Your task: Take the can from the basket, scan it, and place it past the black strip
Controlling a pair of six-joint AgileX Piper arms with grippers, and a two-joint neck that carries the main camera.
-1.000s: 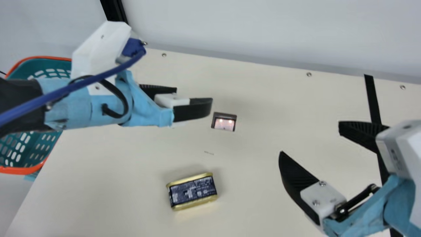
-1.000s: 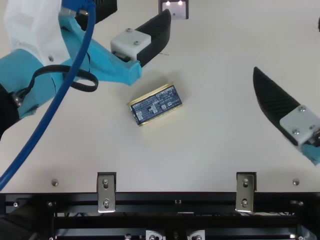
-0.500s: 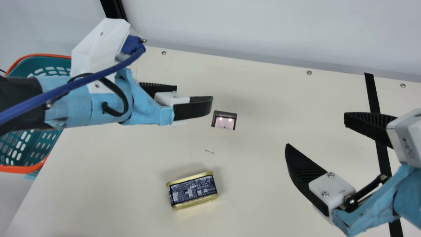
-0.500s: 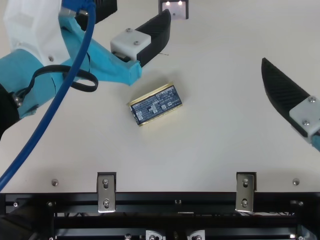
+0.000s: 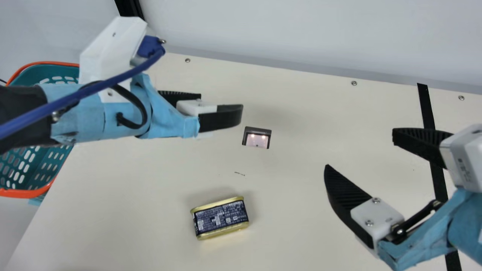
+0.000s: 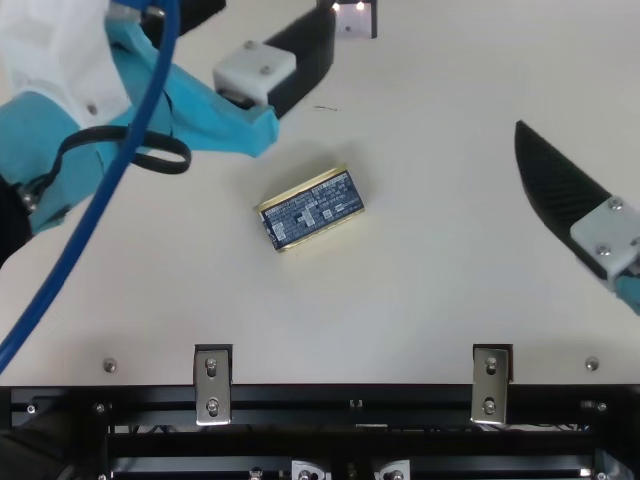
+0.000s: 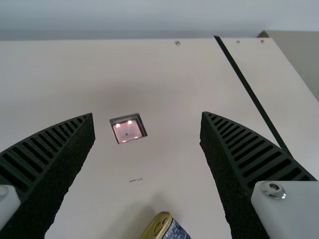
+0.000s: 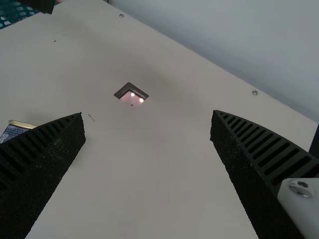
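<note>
Left gripper (image 7: 147, 114): empty, fingers apart. Can (image 5: 220, 219): lies on the table (image 5: 320, 113), printed face up; long axis runs left to right in the main view, right end angled slightly farther back. Probably stiff, dense, slick-rimmed; best gripped mid-length across its narrow width. Right gripper (image 5: 360, 148): empty, spread wide.

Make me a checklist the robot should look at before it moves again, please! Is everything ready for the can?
- Can out of the basket: ok, it lies on the table.
- Left pincer open and empty: ok.
- Right pincer open and empty: ok.
- Scanner uncovered: ok, its lights shine.
- Can scanned: cannot tell.
- Can past the black strip: not ok, it lies on the scanner's side.
</note>
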